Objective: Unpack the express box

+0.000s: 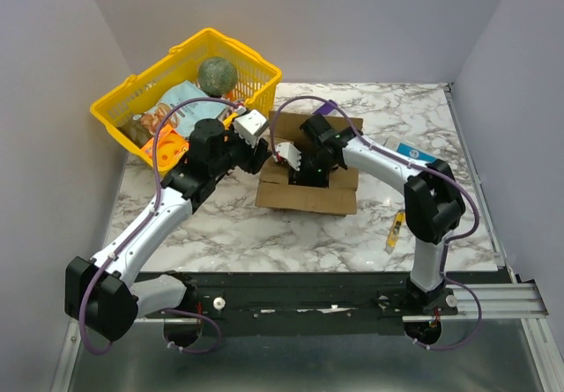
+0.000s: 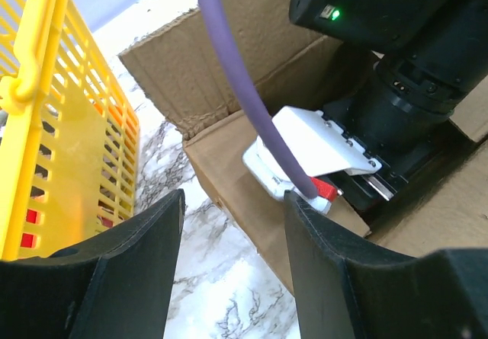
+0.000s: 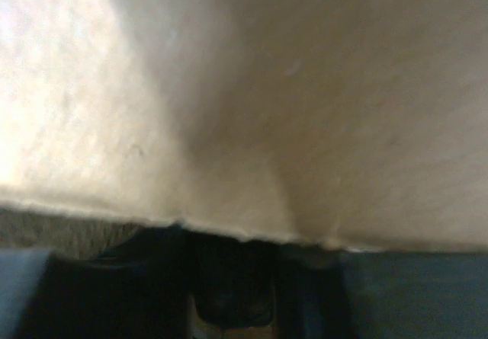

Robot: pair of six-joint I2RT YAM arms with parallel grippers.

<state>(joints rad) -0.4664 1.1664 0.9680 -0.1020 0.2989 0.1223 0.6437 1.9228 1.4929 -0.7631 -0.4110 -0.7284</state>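
The express box (image 1: pixel 308 196) is a brown carton with its flaps spread open at the middle of the table. My left gripper (image 1: pixel 257 158) is open at the box's left side. In the left wrist view my left gripper (image 2: pixel 234 206) shows marble and the box's left wall (image 2: pixel 244 202) between its black fingers, which hold nothing. My right gripper (image 1: pixel 310 173) reaches down inside the box. In the right wrist view a blurred cardboard wall (image 3: pixel 267 87) fills the frame, and the dark right gripper (image 3: pixel 229 278) is too blurred to tell whether it is open or shut.
A yellow basket (image 1: pixel 115 114) stands at the back left, holding a green round thing (image 1: pixel 216 75) and packets; it is close to my left fingers (image 2: pixel 76 148). A slim purple box (image 1: pixel 330 110) lies behind the carton. A blue item (image 1: pixel 412 152) and a small yellow item (image 1: pixel 397 231) lie at the right.
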